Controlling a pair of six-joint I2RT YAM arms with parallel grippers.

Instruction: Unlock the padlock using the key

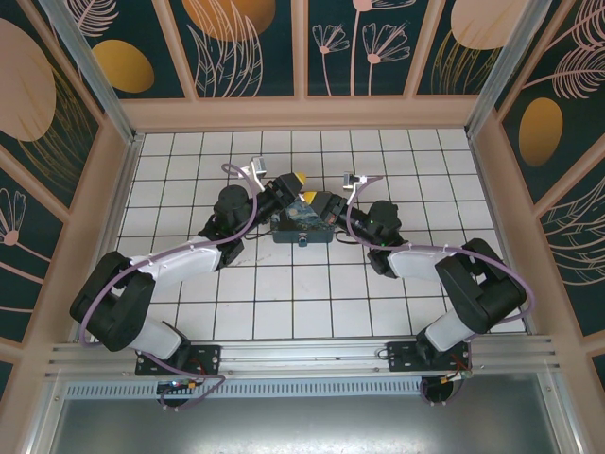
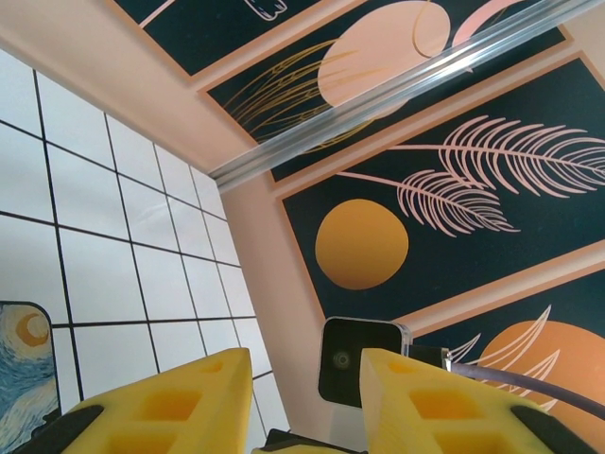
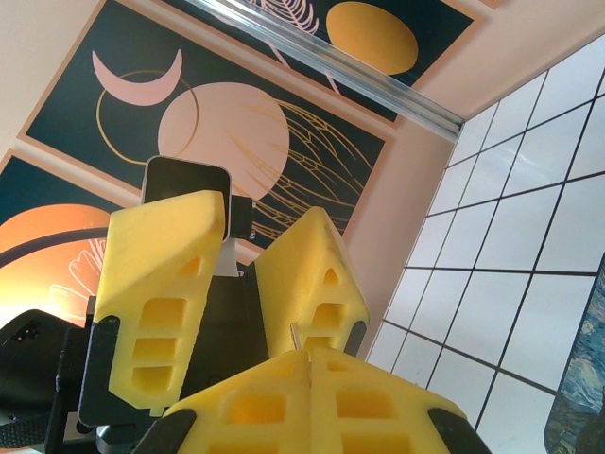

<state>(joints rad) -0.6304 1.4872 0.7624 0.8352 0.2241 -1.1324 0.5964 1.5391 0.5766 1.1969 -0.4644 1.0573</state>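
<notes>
Right tool (image 3: 309, 378), lower centre, is pressed together on what may be the key (image 3: 295, 333); left tool (image 2: 304, 378) stands apart opposite, probably awaiting it.

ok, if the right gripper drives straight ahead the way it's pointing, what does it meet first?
The left gripper: its open yellow plastic fingers stand directly ahead of the shut right gripper, seemingly close. Depth is unclear from the wrist view.
</notes>
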